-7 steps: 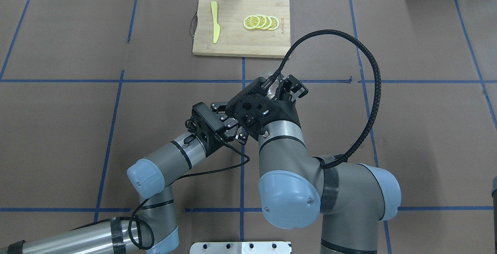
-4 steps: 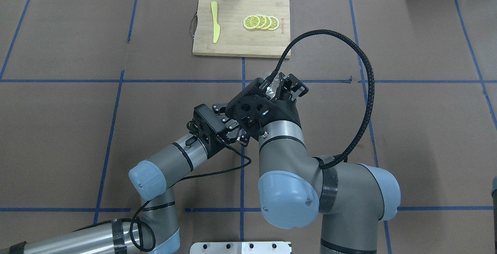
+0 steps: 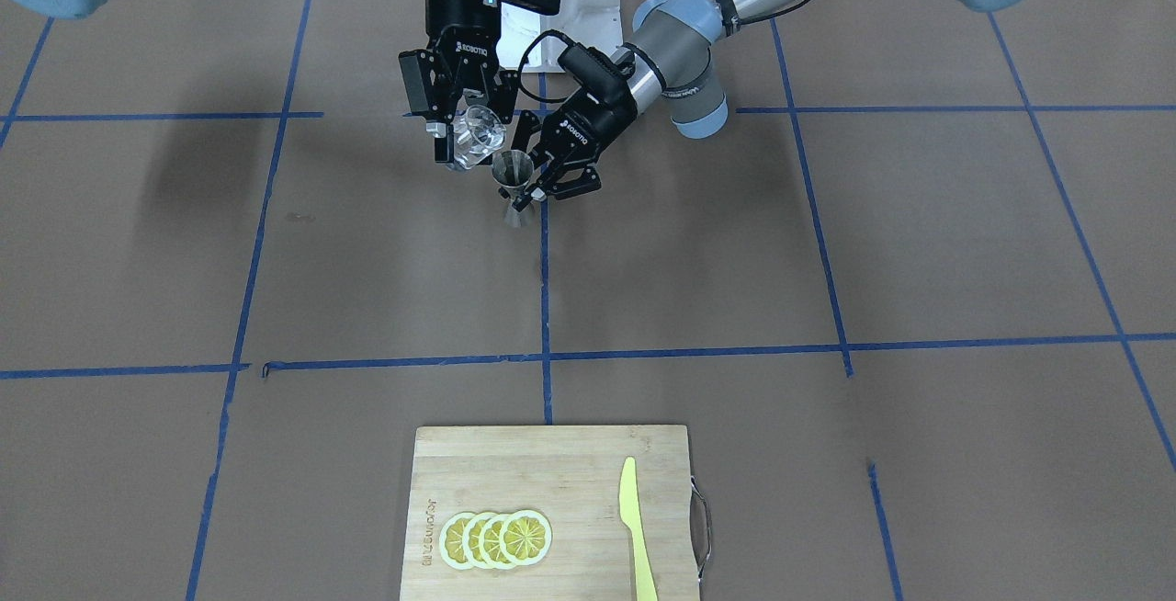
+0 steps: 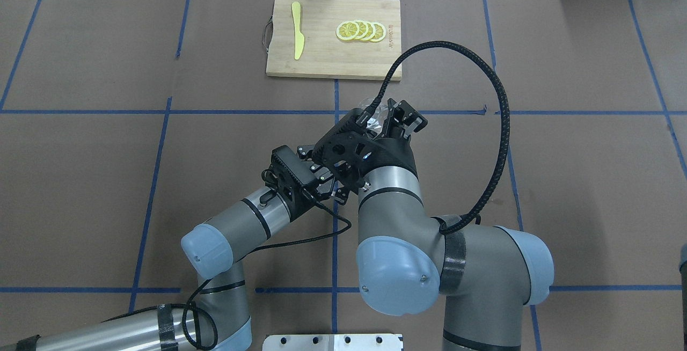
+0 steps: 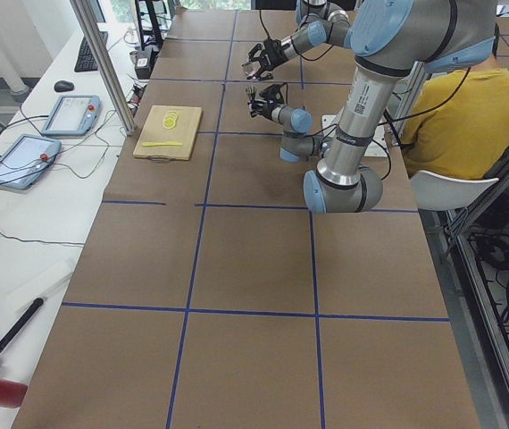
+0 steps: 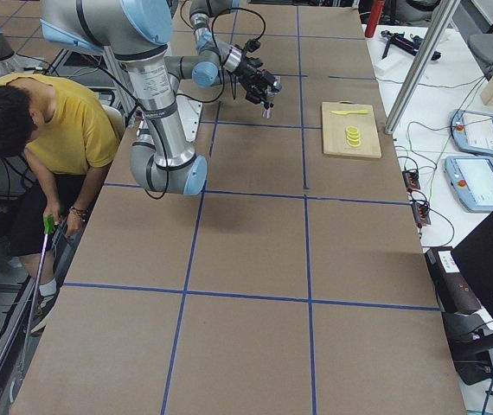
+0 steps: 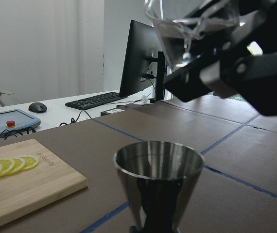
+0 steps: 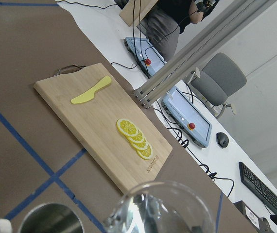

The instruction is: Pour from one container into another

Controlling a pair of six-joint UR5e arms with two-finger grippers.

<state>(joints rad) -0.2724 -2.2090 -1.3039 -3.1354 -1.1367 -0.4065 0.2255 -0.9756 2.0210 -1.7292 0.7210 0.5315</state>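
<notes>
If my right pincer point(image 3: 469, 123), grasping the glass cup point(image 3: 480, 140) at ten o'clock of the jigger point(image 3: 511, 169) gripped by my left pincer point(image 3: 531, 175), tips off-centre, it spills onto the tabletop point(image 3: 735, 261).

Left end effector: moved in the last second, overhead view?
Yes, slightly. The left end effector, gripping the metal jigger, has shifted rightward in the overhead view, closer to the vertical blue tape line.

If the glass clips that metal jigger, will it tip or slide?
The silvery metal hourglass jigger probably tips easily: narrow waist, small foot, wide mouth. Its smooth polished wall likely slips in a grip. It looks rigid, not fragile.
</notes>
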